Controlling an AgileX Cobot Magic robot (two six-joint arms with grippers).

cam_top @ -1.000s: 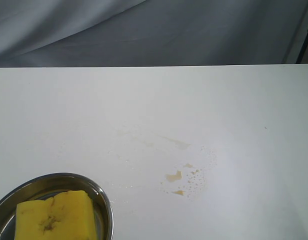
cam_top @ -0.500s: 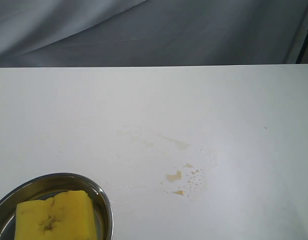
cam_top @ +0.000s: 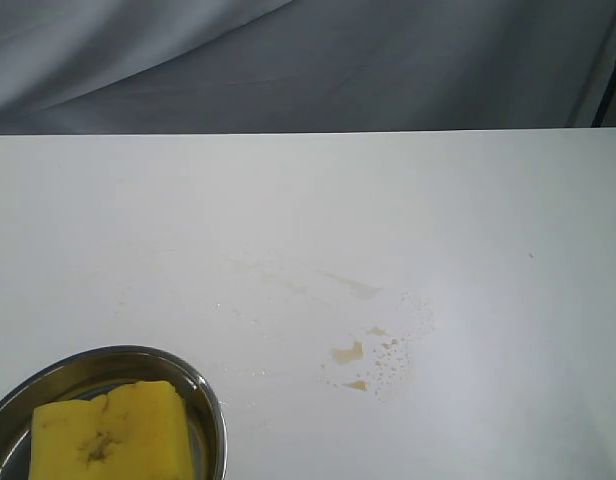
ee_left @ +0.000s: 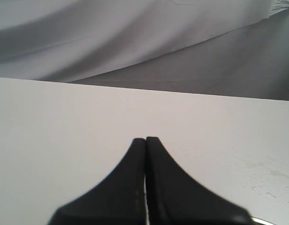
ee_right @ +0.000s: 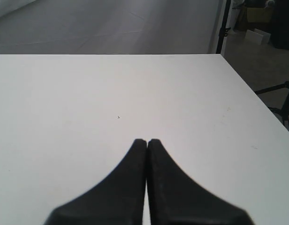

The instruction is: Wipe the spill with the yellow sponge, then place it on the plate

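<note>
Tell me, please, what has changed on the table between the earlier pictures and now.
Nothing visibly changed. The sponge lies in the plate just as it did before, and the spill shows the same brown patches and droplets on the table. No arm appears in the exterior view at any of the three moments.

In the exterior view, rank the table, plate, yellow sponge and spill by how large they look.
1. Table, filling most of the frame.
2. Plate, partly cut off at the frame edge.
3. Yellow sponge, lying in the plate, also cut off.
4. Spill: its amber patches look smallest, though faint smears spread wider.
</note>
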